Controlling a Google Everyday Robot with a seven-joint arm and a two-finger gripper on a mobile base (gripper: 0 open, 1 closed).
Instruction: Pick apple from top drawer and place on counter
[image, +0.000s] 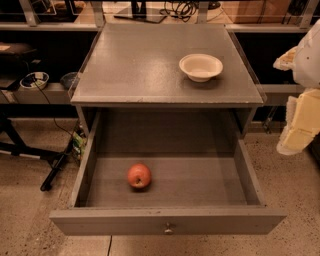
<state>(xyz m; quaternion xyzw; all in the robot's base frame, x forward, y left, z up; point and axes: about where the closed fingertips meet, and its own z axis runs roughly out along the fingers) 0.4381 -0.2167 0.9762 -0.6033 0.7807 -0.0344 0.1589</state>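
We are still before the grasp: the small round red-orange apple (139, 176) lies in the open grey wooden drawer (225, 220). Our white-and-yellow gripper (300, 120) hangs far right, fully open, and must next reach down over the apple.

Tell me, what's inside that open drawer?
Only an apple, lying left of centre on the floor of the top drawer. Its back reaches under the counter, too dark to check. The robot's tool hangs at the right, outside it.
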